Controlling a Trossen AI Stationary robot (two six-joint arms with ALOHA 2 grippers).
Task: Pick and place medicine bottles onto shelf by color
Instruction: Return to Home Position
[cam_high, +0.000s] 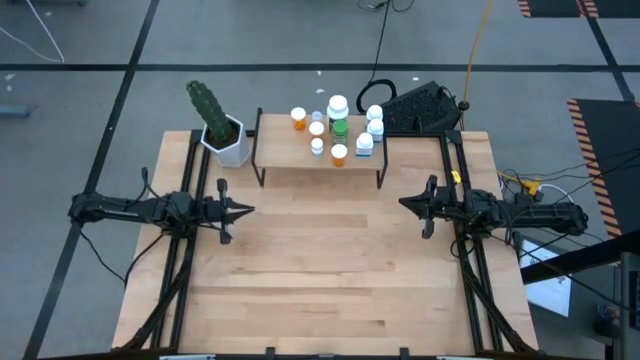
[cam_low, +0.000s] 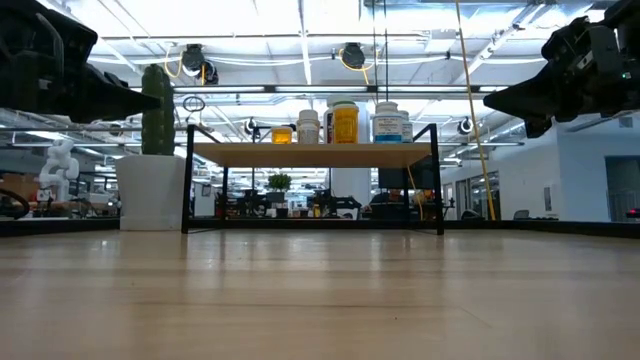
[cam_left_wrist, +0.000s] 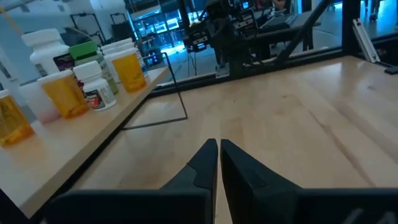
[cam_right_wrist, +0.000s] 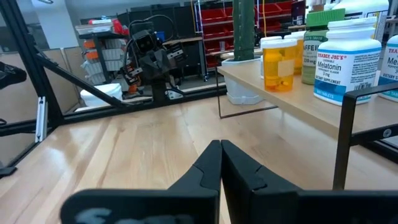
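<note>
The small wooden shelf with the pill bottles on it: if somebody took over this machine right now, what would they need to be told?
Left hand: shut, empty, hovering over the left side of the large wooden tabletop.
Right hand: shut, empty, hovering over the right side.
Things: every one of the white-capped pill bottles in view stands upright on the light wood shelf with black metal legs; none is on the tabletop.
Done: the placing, as far as can be seen.
Left: probably only parking the arms. Check the colour grouping, as the orange ones look split up.
</note>
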